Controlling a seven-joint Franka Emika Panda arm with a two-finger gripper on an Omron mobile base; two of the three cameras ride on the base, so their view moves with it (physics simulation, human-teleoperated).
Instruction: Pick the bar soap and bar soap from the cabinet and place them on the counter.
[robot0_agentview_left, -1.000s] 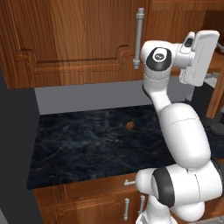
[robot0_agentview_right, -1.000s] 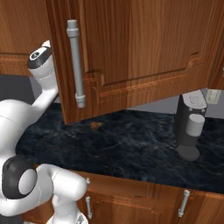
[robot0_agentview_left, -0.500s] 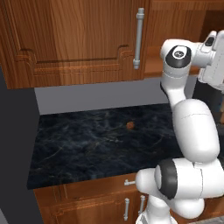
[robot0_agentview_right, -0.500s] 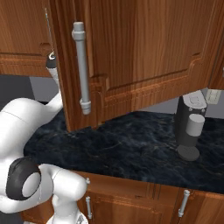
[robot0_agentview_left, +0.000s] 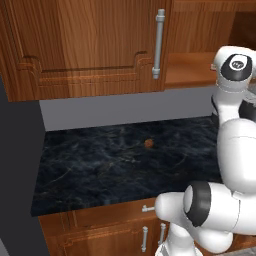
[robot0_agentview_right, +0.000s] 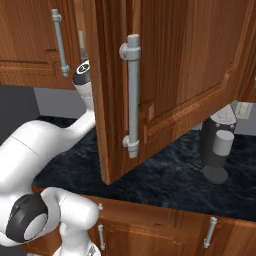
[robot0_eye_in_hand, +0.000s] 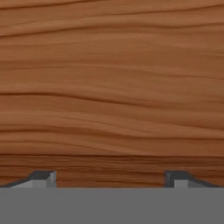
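The cabinet (robot0_agentview_right: 170, 75) has one door swung well out over the counter (robot0_agentview_left: 115, 165), its long silver handle (robot0_agentview_right: 132, 97) facing the right base camera. In the hand view the tool (robot0_eye_in_hand: 109, 177) stands wide with nothing between its tips, and plain wood grain lies close in front of it; whether that wood is the door's inner face or the cabinet wall I cannot tell. The bar soap cannot be made out, so its place on the wooden shelf (robot0_agentview_left: 187, 70) is unknown; the stretch of shelf showing in the left base view, at about 9 o'clock from the arm's upper joint (robot0_agentview_left: 235, 67), looks bare.

The step in hand, as I judge it, is pushing the cabinet door further open from its inner side. To do it well, press steadily on the door, so the tips do not scrape it. Keep the elbow away from the door edge, since a nudge could swing it back. Keep the tips spread until a soap bar shows squarely between them.

A small round brown lump (robot0_agentview_left: 148, 143) lies on the counter at about 9 o'clock from the arm; leave it alone.
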